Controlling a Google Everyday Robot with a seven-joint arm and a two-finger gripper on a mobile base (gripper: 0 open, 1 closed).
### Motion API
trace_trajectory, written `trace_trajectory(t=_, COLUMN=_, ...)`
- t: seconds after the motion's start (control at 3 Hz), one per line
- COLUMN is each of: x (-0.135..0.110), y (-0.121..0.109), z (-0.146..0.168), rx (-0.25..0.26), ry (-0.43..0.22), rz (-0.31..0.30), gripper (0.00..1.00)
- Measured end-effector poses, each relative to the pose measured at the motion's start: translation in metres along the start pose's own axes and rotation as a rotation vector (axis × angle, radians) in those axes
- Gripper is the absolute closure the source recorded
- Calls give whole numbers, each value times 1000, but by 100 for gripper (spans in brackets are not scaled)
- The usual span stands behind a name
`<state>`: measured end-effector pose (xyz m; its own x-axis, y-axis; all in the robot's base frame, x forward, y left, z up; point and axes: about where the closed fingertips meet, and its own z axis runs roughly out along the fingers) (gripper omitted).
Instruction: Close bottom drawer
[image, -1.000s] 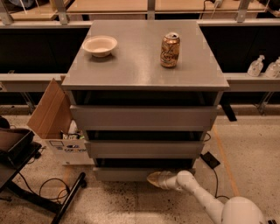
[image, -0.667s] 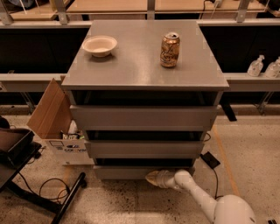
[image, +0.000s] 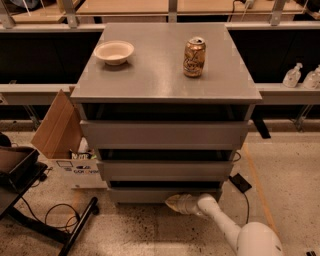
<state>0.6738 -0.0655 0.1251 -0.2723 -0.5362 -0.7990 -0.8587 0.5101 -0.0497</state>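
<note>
The grey cabinet has three handle-less drawers. The bottom drawer is the lowest, its flat grey front standing a little out from the cabinet, near the floor. My white arm reaches in from the lower right. My gripper is low at the drawer's front, right of centre, touching or nearly touching the front panel.
A white bowl and a gold drink can stand on the cabinet top. An open cardboard box sits to the left on the floor. A black stand and cables lie at lower left. Bottles stand on a right shelf.
The gripper has pushed slightly left and toward the drawer front; the drawer front looks a little further in.
</note>
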Motion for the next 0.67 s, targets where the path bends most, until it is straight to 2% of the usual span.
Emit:
trace_trajectory(t=0.33, x=23, y=42, z=-2, rx=-58, ry=35, rz=41, gripper=100)
trace_trajectory(t=0.67, x=58, y=43, z=-53, rx=-21, ry=130, rz=24, gripper=100)
